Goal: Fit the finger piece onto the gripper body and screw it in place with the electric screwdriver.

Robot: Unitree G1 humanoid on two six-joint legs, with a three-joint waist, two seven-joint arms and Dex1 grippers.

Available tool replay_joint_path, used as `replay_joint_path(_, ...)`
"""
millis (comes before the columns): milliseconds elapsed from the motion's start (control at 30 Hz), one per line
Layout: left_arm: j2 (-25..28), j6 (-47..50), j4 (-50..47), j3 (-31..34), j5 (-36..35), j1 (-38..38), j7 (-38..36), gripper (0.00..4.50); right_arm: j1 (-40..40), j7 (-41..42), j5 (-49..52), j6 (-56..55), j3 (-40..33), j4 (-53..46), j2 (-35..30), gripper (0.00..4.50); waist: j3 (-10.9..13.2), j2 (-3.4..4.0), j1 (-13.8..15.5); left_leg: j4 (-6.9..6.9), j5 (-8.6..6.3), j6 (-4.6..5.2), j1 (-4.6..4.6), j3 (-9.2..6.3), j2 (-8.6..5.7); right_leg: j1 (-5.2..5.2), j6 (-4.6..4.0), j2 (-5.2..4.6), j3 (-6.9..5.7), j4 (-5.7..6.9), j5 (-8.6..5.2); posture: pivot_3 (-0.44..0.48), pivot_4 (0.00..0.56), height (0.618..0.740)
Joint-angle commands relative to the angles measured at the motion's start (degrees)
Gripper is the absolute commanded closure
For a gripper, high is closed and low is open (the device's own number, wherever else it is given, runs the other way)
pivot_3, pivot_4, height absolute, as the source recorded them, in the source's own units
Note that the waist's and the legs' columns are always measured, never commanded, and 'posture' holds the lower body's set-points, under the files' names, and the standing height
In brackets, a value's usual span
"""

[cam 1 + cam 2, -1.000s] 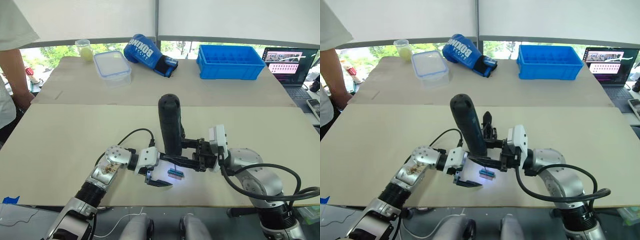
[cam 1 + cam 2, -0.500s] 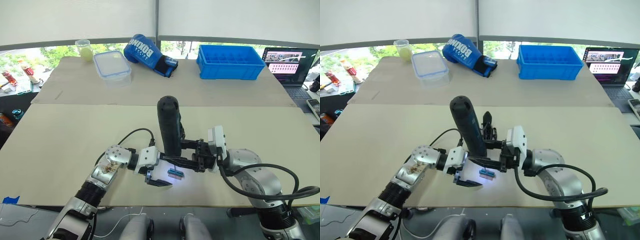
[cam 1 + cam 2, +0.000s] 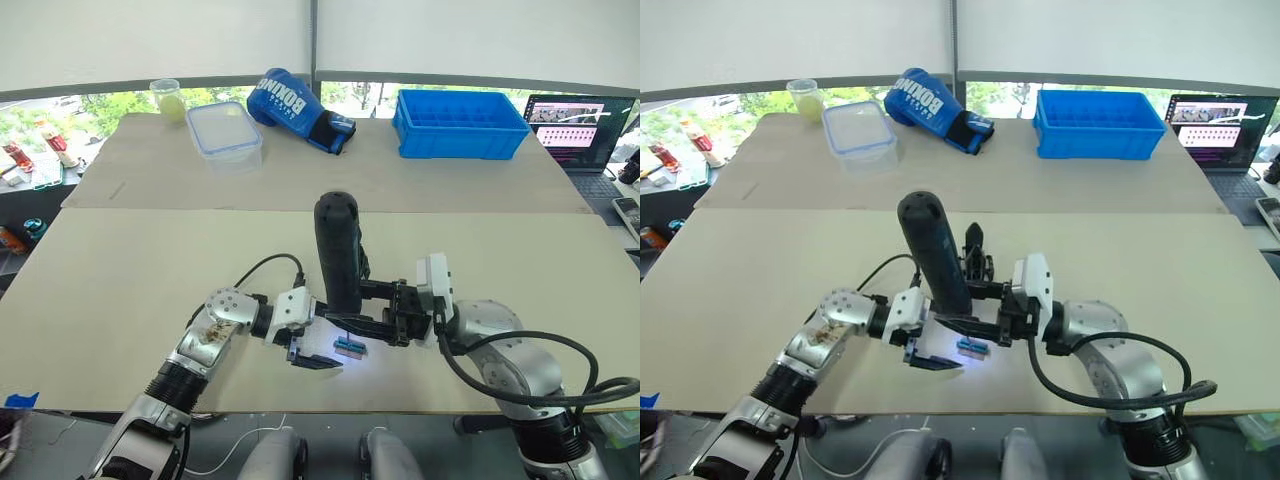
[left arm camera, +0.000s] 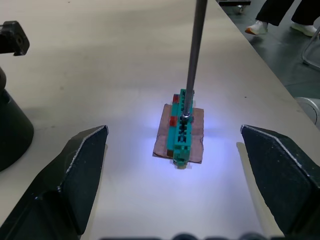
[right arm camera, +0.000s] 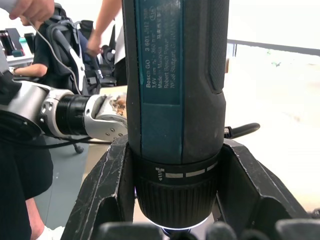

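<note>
Pale beige tabletop [image 3: 120,300] fills the lower half of the head views, with windows beyond. At lower centre the right gripper [image 5: 172,200] is clenched on the electric screwdriver [image 3: 338,250], its two fingers clamping the collar just above the lit nose, so the tool stands nearly upright. Beside it the left gripper [image 4: 172,172] is spread wide and grasps nothing, straddling a small green-and-black block [image 4: 182,127] on a brown pad. The screwdriver looks heavy, rigid and top-weighted, so that low grip at the collar seems the sound place to steady it; its smooth casing could twist under torque. The left wrist view best reveals the thin silver bit [image 4: 194,55] landing on the block; the head views show it faintly between the grippers. The right wrist view alone shows the label on the handle. The gripper body [image 3: 975,255] stands just behind the screwdriver, mid-frame; the finger piece cannot be made out.
</note>
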Motion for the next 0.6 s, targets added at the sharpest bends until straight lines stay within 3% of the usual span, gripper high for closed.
replay_joint_path(33,0.9,2.1,-4.0,2.1,-2.7,0.8,0.3,0.0,-3.0,-1.8,4.8,1.7,-3.4,-5.2,-0.1,2.58,0.0,0.0,0.0,0.0,0.0,-0.01,0.0,-0.01,0.0,0.0,0.0,0.0,0.0,0.0,0.0,0.0,0.15,0.74)
replay_joint_path(300,1.6,9.0,-7.9,7.8,-6.4,2.3,6.7,0.0,-8.5,-4.7,9.7,6.3,-5.6,-5.7,-0.7,2.58,0.0,0.0,0.1,0.0,0.0,0.0,0.0,-0.04,0.0,0.01,0.0,-0.02,-0.01,-0.01,0.0,0.0,0.15,0.74)
replay_joint_path(600,-0.7,10.7,-3.2,9.4,-4.0,0.8,16.3,0.0,-13.8,-5.3,11.7,8.3,-7.0,-3.7,-1.3,2.58,0.0,0.0,0.2,0.0,0.01,-0.01,0.01,-0.03,-0.01,0.02,0.0,-0.02,-0.02,0.01,0.0,0.0,0.15,0.74)
